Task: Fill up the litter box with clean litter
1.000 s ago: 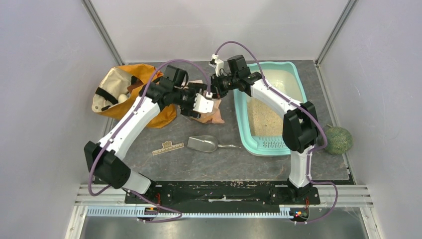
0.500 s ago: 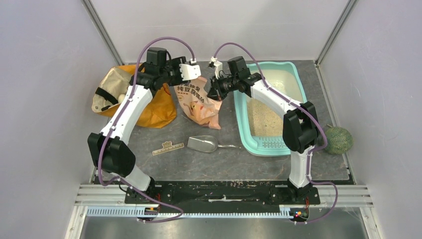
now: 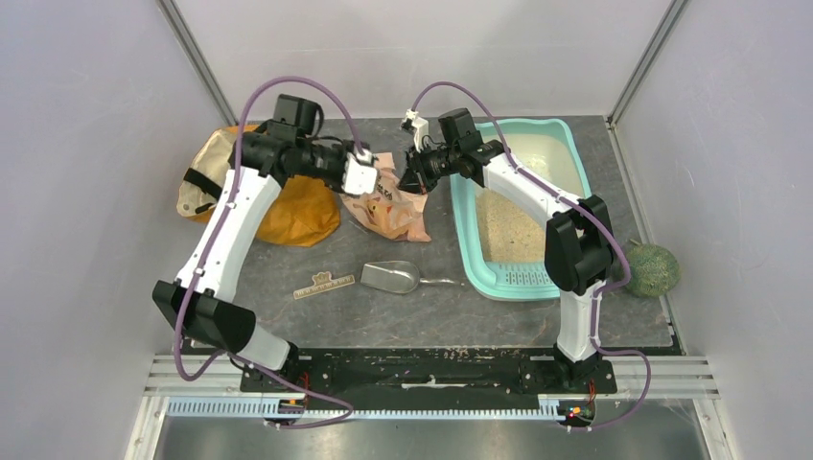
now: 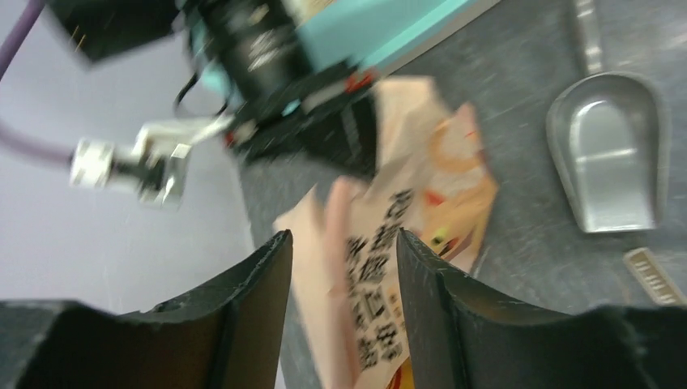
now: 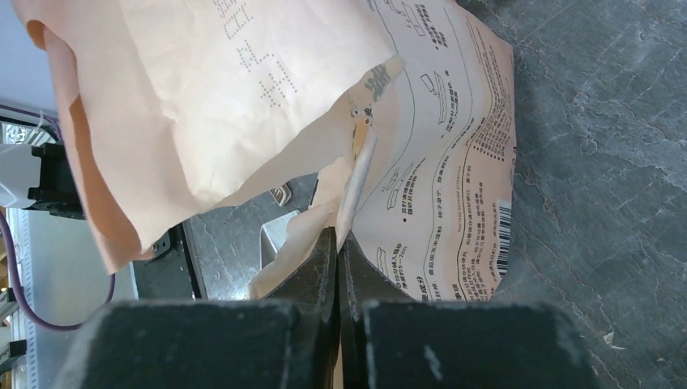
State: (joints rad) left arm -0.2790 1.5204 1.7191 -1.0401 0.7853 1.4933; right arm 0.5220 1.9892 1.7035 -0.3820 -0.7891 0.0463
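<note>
Print on the peach-pink pouch (image 5: 454, 162) runs to black Chinese characters, fine text and a barcode, none of it legible. The right gripper (image 5: 336, 235) pinches the pouch's torn top edge, jaws fully closed, at upper centre of the top view. The left gripper (image 4: 342, 239) stands part-open by the pouch; contact is unclear. Clean litter (image 3: 503, 230) lies in the litter box (image 3: 522, 279), right of both grippers.

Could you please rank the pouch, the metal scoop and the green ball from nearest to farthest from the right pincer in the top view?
1. pouch, pinched by the right pincer itself.
2. scoop, straight toward the near edge.
3. green ball, far right, beyond the litter box.
</note>
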